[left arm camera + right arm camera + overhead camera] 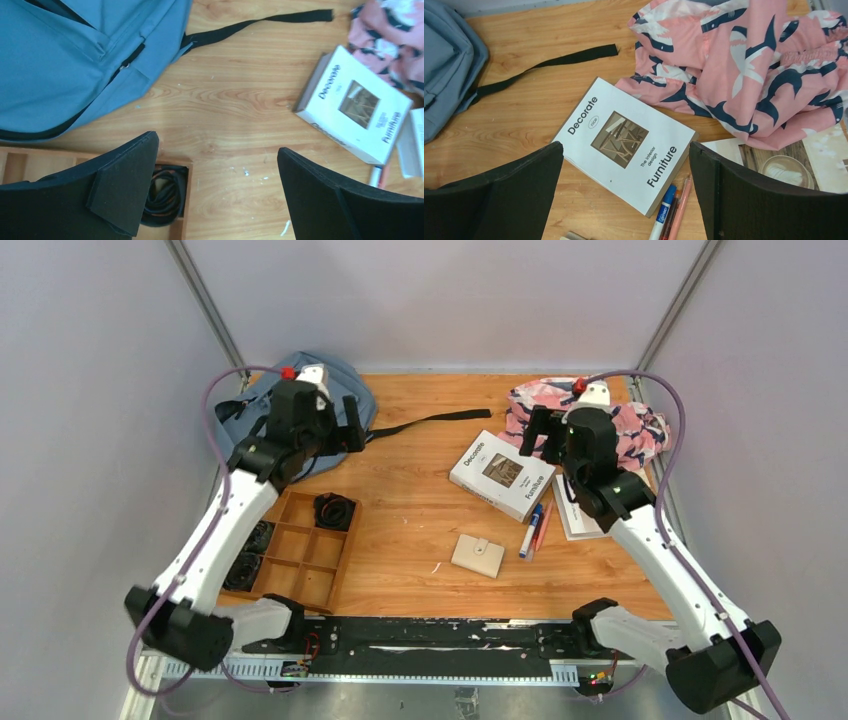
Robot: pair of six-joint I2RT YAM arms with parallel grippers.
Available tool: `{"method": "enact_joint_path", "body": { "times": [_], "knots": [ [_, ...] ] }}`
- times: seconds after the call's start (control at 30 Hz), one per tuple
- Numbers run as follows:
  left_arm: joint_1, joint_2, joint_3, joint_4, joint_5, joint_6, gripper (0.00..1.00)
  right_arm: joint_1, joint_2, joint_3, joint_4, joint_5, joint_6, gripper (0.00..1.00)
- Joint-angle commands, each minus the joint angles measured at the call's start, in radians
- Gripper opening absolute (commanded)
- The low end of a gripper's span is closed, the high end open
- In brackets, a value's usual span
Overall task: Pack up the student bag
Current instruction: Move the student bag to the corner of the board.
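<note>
Student bag one, book one, wallet one

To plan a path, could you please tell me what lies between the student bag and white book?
The black strap of the student bag, on bare table; top view.

Showing a wooden counter carrying a white book titled "Decorate Furniture", lying flat and touching crumpled pink-white-navy cloth. Showing pens just beside the book, a beige wallet nearby, and a compartmented wooden tray holding a coiled black cable.
</note>
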Motion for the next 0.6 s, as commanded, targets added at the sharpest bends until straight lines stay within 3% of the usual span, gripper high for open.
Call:
{"method": "enact_joint_path", "body": {
  "times": [0.0,0.1,0.23,0.4,0.57],
  "knots": [
    [-0.002,0.226,0.154,-0.100,-0.137,0.057,1.00,-0.004,0.039,0.033,-0.036,-0.055,0.022,1.00],
    [0.080,0.407,0.304,-0.221,-0.192,0.054,1.00,-0.001,0.076,0.038,-0.065,-0.074,0.025,0.99],
    [0.176,0.526,0.324,-0.221,-0.295,0.041,0.98,-0.002,0.113,0.029,-0.082,-0.098,0.038,1.00],
    [0.266,0.672,0.317,-0.224,-0.167,0.079,0.99,-0.002,0.152,0.023,-0.069,-0.123,0.043,1.00],
    [0.270,0.780,0.346,-0.218,-0.170,0.138,0.98,-0.001,0.209,0.044,-0.074,-0.151,0.035,0.99]
  ]
}}
